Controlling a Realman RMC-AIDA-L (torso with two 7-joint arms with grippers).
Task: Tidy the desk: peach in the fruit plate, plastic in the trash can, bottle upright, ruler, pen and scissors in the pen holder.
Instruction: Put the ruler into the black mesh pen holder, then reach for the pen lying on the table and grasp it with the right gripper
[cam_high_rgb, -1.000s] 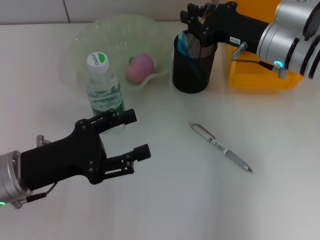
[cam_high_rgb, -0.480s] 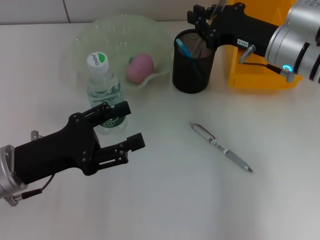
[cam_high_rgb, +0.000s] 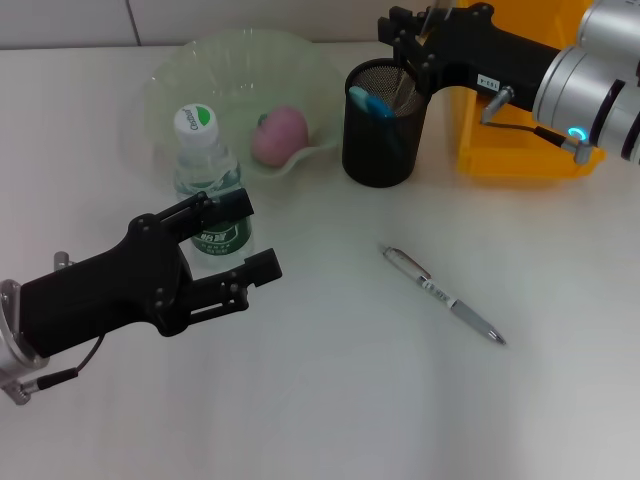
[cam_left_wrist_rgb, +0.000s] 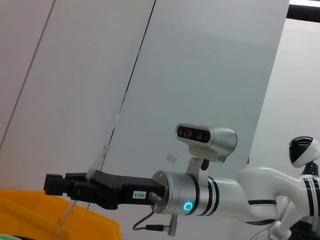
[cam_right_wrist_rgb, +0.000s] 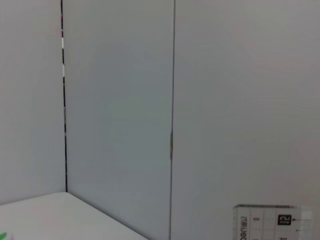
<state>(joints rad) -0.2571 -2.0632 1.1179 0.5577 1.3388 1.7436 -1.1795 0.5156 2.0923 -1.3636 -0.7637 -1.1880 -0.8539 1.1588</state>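
Left end effector: spread, moved closer to upright bottle.
Right end effector: pinching ruler, shifted over holder, 1 o'clock.
Pen: remains on desk.

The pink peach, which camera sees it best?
The head view. There the peach sits in plain sight in the pale green fruit plate, behind the bottle. The left wrist view shows mainly the wall, the right arm and the yellow box; the right wrist view shows only wall. Neither shows the peach.

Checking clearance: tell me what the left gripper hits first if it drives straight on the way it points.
Probably the right arm: the open left gripper points up-right, past the bottle. Depth is unclear.
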